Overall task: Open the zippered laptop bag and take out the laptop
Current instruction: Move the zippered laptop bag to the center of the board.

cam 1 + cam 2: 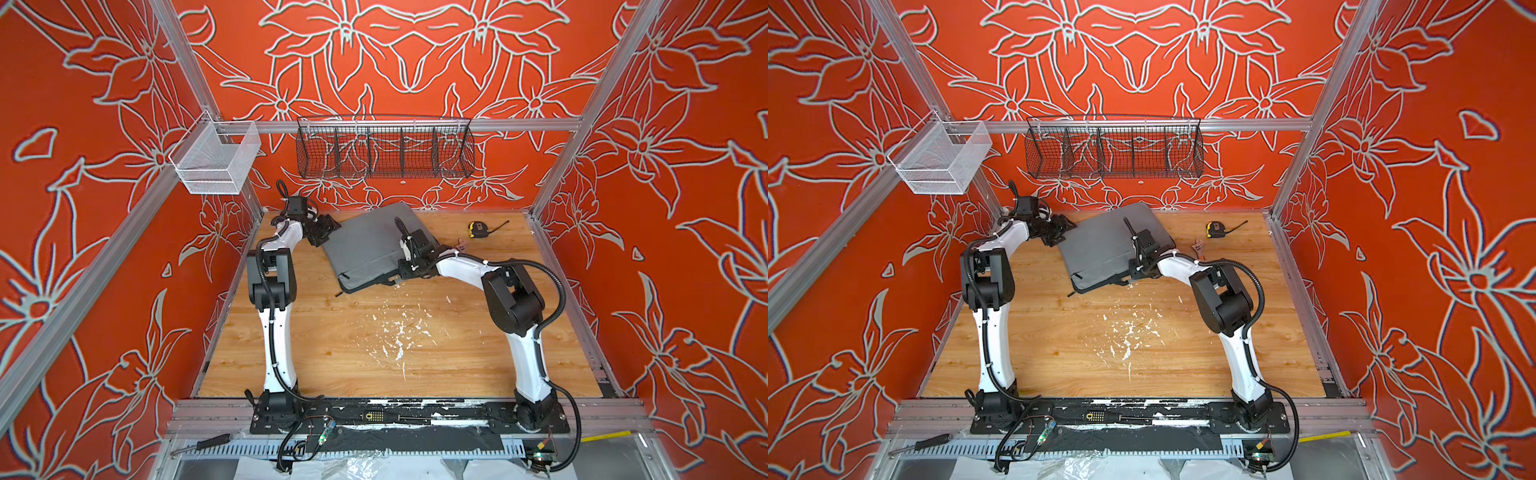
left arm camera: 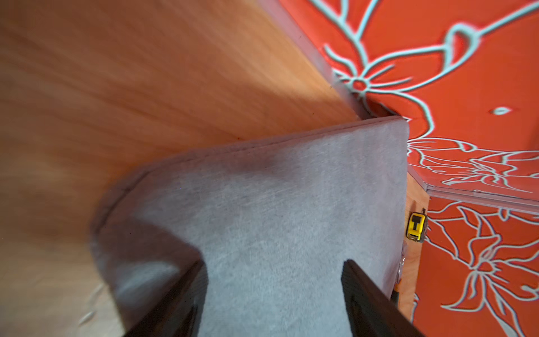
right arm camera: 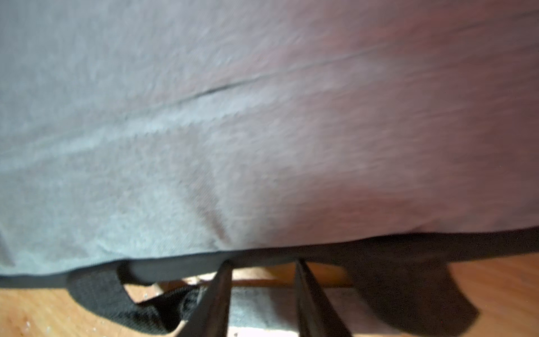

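The zippered laptop bag (image 1: pixel 365 241) (image 1: pixel 1100 245), a grey fabric sleeve with black edging, lies skewed at the back of the wooden table, one corner against the back wall. It looks closed, and the laptop is hidden. My left gripper (image 1: pixel 328 230) (image 2: pixel 274 264) is at the bag's far left side, open, its fingers spread over the grey fabric (image 2: pixel 291 204). My right gripper (image 1: pixel 405 272) (image 3: pixel 262 267) is at the bag's near right edge. Its jaws stand narrowly apart, tips against the black edging, with table showing through the gap. A black strap handle (image 3: pixel 99 294) loops beside it.
A yellow tape measure (image 1: pixel 478 229) (image 2: pixel 416 227) and a small wrench (image 1: pixel 460 245) lie to the right of the bag. A black wire basket (image 1: pixel 384 147) and a white mesh basket (image 1: pixel 216 160) hang on the rails above. White flecks (image 1: pixel 399 332) dot the table's middle.
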Tool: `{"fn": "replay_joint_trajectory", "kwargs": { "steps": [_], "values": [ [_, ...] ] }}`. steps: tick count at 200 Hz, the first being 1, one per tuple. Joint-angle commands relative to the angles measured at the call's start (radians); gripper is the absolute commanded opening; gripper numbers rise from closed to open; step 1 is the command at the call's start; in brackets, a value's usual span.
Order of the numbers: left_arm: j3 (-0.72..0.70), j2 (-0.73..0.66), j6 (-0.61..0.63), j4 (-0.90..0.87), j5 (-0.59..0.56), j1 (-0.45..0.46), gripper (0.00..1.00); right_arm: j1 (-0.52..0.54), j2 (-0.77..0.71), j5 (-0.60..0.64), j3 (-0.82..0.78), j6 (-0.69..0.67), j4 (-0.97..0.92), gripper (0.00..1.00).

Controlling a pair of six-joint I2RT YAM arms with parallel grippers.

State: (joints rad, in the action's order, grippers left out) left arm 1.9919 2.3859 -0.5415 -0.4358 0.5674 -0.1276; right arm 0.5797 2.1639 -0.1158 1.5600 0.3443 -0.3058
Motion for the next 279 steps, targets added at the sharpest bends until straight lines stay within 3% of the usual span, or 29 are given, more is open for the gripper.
{"fn": "replay_joint_trajectory", "kwargs": {
  "steps": [1, 105, 161, 186, 243, 279],
  "values": [
    [0.002, 0.021, -0.026, -0.095, 0.064, 0.027, 0.74, 0.060, 0.016, -0.004, -0.027, -0.022, -0.035, 0.35],
    [-0.431, -0.285, 0.076, -0.083, -0.017, 0.084, 0.76, 0.346, -0.076, 0.054, -0.177, 0.076, -0.051, 0.32],
    [-0.603, -0.469, 0.112, -0.133, -0.042, 0.138, 0.76, 0.506, -0.091, 0.084, -0.106, 0.151, -0.096, 0.32],
    [-0.701, -0.600, 0.126, -0.151, -0.084, 0.140, 0.77, 0.516, -0.165, 0.098, -0.125, 0.187, -0.116, 0.33],
    [-0.822, -0.829, 0.109, -0.260, -0.300, 0.080, 0.86, 0.488, -0.392, 0.297, -0.171, 0.178, -0.244, 0.44],
    [-0.927, -0.867, 0.102, -0.259, -0.296, 0.017, 0.89, 0.454, -0.455, 0.308, -0.310, 0.262, -0.250, 0.51]
  ]
}}
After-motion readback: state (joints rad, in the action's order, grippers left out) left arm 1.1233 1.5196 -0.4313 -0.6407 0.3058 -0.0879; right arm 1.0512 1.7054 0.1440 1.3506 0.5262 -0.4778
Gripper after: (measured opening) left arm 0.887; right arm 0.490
